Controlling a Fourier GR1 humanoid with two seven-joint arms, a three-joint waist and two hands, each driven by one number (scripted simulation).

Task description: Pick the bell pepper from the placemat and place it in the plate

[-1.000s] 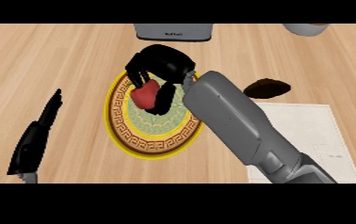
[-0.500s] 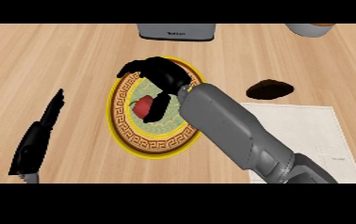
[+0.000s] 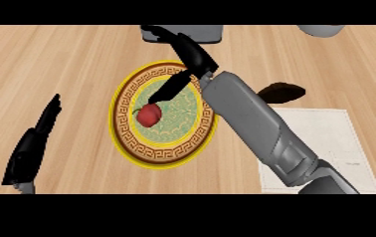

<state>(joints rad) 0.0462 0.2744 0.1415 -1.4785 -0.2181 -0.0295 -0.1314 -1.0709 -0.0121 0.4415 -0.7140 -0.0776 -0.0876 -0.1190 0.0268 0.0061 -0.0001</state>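
Right hand (image 3: pixel 189 57): fingers straight, released, above plate's far side | bell pepper (image 3: pixel 149 114): lies on plate (image 3: pixel 134 144), left of centre | left hand (image 3: pixel 33 144): open, rests at left edge | placemat (image 3: pixel 323 131): lower right

A pale wooden plank surface (image 3: pixel 66 57) is seen filling the view, its grain running from front to back. It is evenly lit. At its far edge a grey box-shaped object (image 3: pixel 202 32) and a grey rounded object (image 3: pixel 321 30) are partly shown.
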